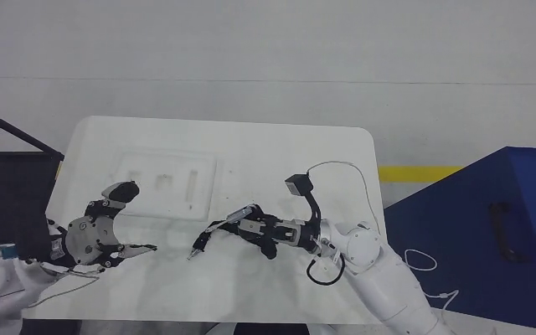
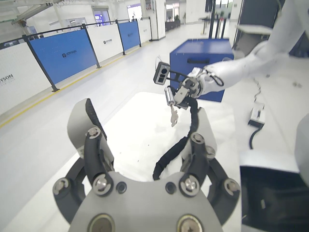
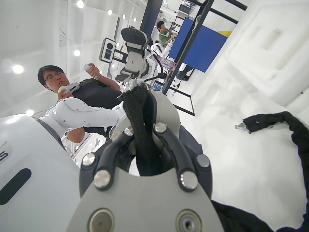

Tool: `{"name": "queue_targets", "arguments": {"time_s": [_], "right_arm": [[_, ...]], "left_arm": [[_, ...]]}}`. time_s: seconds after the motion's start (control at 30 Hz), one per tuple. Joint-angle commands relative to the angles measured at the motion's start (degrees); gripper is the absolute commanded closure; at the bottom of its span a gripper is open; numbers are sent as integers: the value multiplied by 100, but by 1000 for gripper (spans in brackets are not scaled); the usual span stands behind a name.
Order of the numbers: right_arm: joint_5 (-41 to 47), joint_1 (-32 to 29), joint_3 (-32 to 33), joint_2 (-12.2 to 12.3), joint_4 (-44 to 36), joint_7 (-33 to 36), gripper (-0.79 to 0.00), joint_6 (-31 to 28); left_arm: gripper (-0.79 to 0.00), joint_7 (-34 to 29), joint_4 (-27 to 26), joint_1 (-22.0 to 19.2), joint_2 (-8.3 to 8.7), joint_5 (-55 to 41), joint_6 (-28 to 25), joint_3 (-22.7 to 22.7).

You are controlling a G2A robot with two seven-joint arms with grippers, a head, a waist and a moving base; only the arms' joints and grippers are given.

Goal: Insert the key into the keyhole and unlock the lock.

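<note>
Lock (image 2: 169, 96): a small bright metal cylinder, held upright in the air above the middle of the table, well clear of the surface.
Key (image 2: 173, 118): hangs straight below the lock's lower end and touches it. It looks seated in the keyhole, though I cannot tell how deep.
Right tool (image 2: 180, 97): closed on a black sleeve, with the lock at the sleeve's far end.
Left tool (image 1: 144, 218): spread wide and holding nothing, over the near left part of the table, well apart from the lock.
Handling: lock and key are likely light, stiff and smooth. The round body could twist with the sleeve when the key is turned, so the grip on the sleeve wants to be firm.
Where to hold: the key's flat head, pinched across its two faces, looks like the best purchase. The left tool would need to narrow a good deal first.
Risk: a sideways pull could bend the key or drag it out.
Table (image 1: 293, 151): white matt top with rounded corners. A white foam tray (image 1: 167, 182) with shallow recesses lies on its far left part.
Room: an open hall with a pale floor. A blue box (image 1: 469, 226) stands just right of the table, and blue and white barriers (image 2: 65, 54) stand farther off.
</note>
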Motion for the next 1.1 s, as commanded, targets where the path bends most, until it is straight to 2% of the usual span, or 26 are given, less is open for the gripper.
{"name": "queue_targets", "arguments": {"time_s": [0.0, 0.1, 0.23, 0.37, 0.53, 0.6, 0.63, 0.67, 0.77, 0.87, 0.97, 1.07], "right_arm": [[24, -11, 22, 11, 28, 51, 0, 58], [89, -18, 46, 21, 74, 111, 0, 93], [83, 37, -18, 22, 163, 233, 0, 358], [18, 397, -296, -27, 701, 515, 0, 1513], [-55, 828, -669, -153, 1432, 517, 0, 2191], [-453, 1012, -843, -198, 1693, 317, 0, 2540], [-658, 1083, -922, -219, 1729, 195, -296, 2644], [-768, 1119, -986, -238, 1750, 121, -785, 2730], [-1055, 1220, -1056, -261, 1732, -15, -785, 2835], [-1776, 1224, -1001, -198, 1481, -326, -785, 3053], [-2693, 1016, -728, -49, 820, -799, -785, 3459], [-3787, 552, -329, 156, -211, -1119, -785, 3994]], "left_arm": [[-785, -261, 206, 81, 128, -1485, 19, 67], [-785, -832, 563, -13, 292, -2732, 19, -4], [-785, -832, 563, -13, 292, -2732, 19, -4], [-785, -832, 563, -13, 292, -2732, 19, -4], [-785, -832, 563, -13, 292, -2732, 19, -4], [-785, -832, 563, -13, 292, -2732, 19, -4], [-785, -832, 563, -13, 292, -2732, 19, -4], [-785, -832, 563, -13, 292, -2732, 19, -4], [-785, -832, 563, -13, 292, -2732, 19, -4], [-785, -832, 563, -13, 292, -2732, 19, -4], [-785, -832, 563, -13, 292, -2732, 19, -4], [-785, -832, 563, -13, 292, -2732, 19, -4]]}}
